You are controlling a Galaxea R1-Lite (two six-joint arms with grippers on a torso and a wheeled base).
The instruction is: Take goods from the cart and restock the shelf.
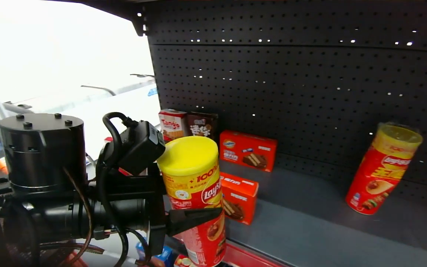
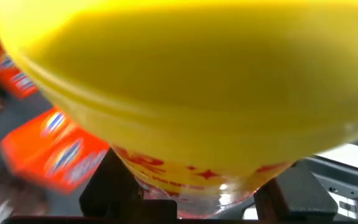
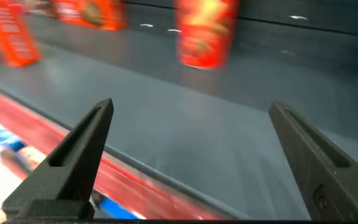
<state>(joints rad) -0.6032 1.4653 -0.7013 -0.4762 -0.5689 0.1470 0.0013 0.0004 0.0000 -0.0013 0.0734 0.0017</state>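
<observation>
My left gripper point(image 1: 193, 217) is shut on a red chips can with a yellow lid point(image 1: 195, 185), held upright at the shelf's front left edge. In the left wrist view the yellow lid point(image 2: 185, 74) looms large, with dark fingers point(image 2: 114, 186) on either side of the can body. A second chips can point(image 1: 382, 168) stands at the right of the grey shelf floor point(image 1: 310, 222). My right gripper point(image 3: 191, 155) is open, with nothing between its fingers point(image 3: 73, 162), and faces that second can point(image 3: 207, 31) across the shelf floor point(image 3: 229, 137).
Two orange biscuit boxes point(image 1: 248, 150) point(image 1: 238, 202) sit at the shelf's left, with a white-red box point(image 1: 172, 124) and a dark box point(image 1: 202, 126) behind them. A black pegboard point(image 1: 310, 81) backs the shelf. A red strip point(image 3: 154, 180) lines the front edge. Between boxes and right can is free floor.
</observation>
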